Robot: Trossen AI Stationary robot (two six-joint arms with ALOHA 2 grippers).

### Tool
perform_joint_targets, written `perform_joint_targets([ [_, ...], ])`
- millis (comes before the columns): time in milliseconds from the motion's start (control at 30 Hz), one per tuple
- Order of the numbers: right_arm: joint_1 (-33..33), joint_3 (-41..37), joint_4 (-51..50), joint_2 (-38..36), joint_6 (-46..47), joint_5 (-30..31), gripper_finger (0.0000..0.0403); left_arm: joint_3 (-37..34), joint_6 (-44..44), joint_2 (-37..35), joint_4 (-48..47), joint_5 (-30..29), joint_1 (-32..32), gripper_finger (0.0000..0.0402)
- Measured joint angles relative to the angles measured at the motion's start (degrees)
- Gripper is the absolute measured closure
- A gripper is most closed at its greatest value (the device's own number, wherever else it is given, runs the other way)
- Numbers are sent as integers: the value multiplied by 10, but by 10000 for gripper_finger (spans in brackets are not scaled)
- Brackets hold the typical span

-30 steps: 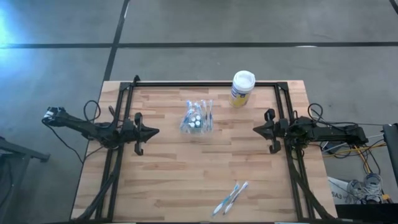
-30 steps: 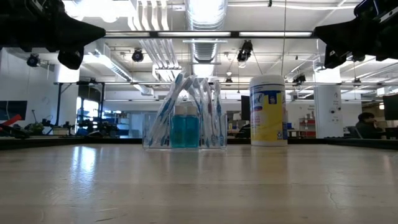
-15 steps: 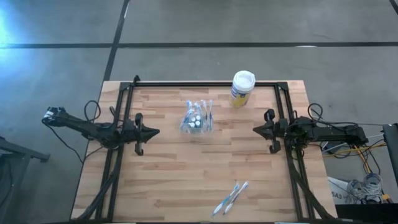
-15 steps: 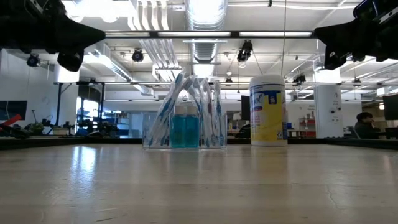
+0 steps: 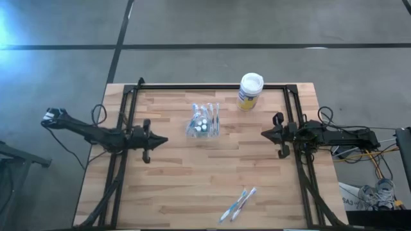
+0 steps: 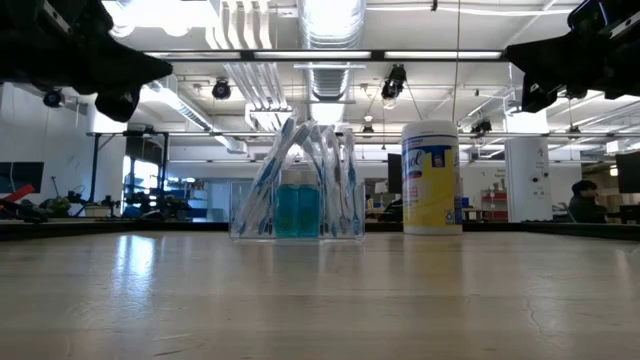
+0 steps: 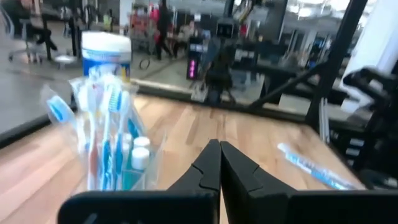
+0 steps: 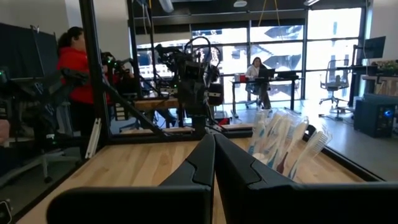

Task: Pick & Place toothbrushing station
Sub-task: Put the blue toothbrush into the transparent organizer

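The toothbrushing station (image 5: 203,121) is a small clear holder standing on its base on the table's far middle. It holds several white-blue-pink toothbrushes and white-capped teal bottles, which also show in the low view (image 6: 298,190) and both wrist views (image 7: 109,143) (image 8: 286,142). My left gripper (image 5: 165,139) is shut and empty, above the table at its left. My right gripper (image 5: 263,133) is shut and empty, above the table at its right.
A white-lidded canister with a yellow-blue label (image 5: 250,90) stands at the far edge, right of the station. Two loose toothbrushes (image 5: 238,204) lie near the front edge. A black frame (image 5: 212,86) runs around the table. People show in the room beyond.
My left gripper has moved a little toward the table's right edge, closer to the station, and has turned about its axis. Nothing else has moved.
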Motion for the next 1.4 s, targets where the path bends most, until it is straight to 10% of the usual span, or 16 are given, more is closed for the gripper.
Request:
perform_joint_targets([
  [1000, 0, 0, -17, 1, 23, 0, 394, 612, -125, 738, -21, 72, -100, 357],
  [1400, 0, 0, -77, 1, 59, 0, 394, 1053, -289, 1033, -456, 57, -93, 247],
])
